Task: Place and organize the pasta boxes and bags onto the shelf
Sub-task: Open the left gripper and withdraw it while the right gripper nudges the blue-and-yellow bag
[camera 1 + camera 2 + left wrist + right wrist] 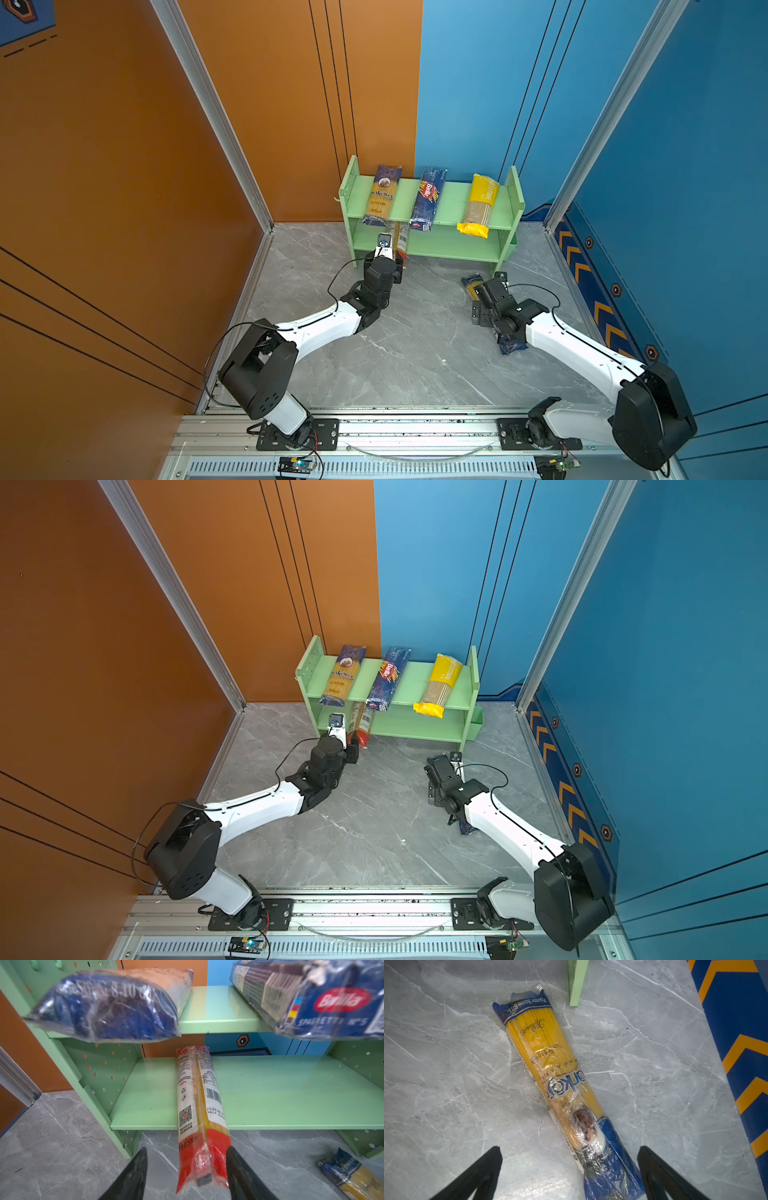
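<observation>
left gripper jaws apart around red-ended clear-film spaghetti pack, frame centre, half on lower tier of pastel-green shelf; right gripper jaws apart over blue-yellow spaghetti pack on grey floor; likely light, slick, brittle, so grip mid-length.

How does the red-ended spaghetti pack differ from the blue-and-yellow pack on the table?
The red-ended pack lies on the shelf's lower tier, its near end overhanging the front edge; the blue-and-yellow pack lies flat on the grey table. The red-ended pack shows a barcode; the blue-and-yellow pack shows its brand logo. Both are long and narrow, and an open tool flanks each: left tool, right tool.
</observation>
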{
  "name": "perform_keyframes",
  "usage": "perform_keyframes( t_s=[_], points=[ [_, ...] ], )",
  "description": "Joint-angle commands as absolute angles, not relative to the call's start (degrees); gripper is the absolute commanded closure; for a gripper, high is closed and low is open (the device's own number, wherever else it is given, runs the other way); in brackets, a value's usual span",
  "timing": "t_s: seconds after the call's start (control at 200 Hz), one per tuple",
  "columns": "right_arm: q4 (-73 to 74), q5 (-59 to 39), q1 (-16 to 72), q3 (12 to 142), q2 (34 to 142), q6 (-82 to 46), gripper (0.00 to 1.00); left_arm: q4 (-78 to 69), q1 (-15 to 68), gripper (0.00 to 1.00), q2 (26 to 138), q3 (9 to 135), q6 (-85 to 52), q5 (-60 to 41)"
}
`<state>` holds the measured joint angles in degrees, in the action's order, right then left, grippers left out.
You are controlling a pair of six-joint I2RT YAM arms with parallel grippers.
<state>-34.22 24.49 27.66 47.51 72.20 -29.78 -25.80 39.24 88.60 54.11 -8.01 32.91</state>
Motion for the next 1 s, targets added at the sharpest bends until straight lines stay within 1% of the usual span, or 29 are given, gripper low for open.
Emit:
perform_keyframes(
  t_s=[0.0,0.205,0.29,0.451,0.641,0.896,0.981,0.991],
  points=[
    [-38.77,23.13,26.40,48.26,69.93,-29.59,0.00,-23.68,40.36,0.39,85.30,52.05,-8.88,34.91],
    [-39.00,20.60,24.15,46.44,67.40,-30.39,0.00,-21.62,42.89,0.39,80.64,47.69,-10.05,36.65],
    [-39.47,19.80,23.27,45.89,66.52,-30.59,0.00,-20.03,43.65,0.36,78.87,45.95,-11.42,36.75],
    [-41.67,19.80,20.77,44.62,64.63,-33.19,0.00,-18.31,45.60,0.35,75.85,41.49,-14.72,36.99],
    [-43.86,19.46,17.01,42.98,63.47,-36.73,0.00,-16.26,47.95,0.28,72.83,36.97,-18.65,37.71],
    [-45.65,19.30,13.77,41.84,65.38,-38.34,0.00,-14.77,49.89,0.20,71.92,33.97,-21.72,38.10],
    [-45.97,19.75,13.20,41.62,65.65,-38.46,0.00,-14.78,50.46,0.15,71.95,33.19,-22.39,38.35],
    [-45.97,19.81,13.10,41.61,65.72,-38.49,0.00,-14.86,50.48,0.11,71.93,33.15,-22.45,38.39]
  ],
)
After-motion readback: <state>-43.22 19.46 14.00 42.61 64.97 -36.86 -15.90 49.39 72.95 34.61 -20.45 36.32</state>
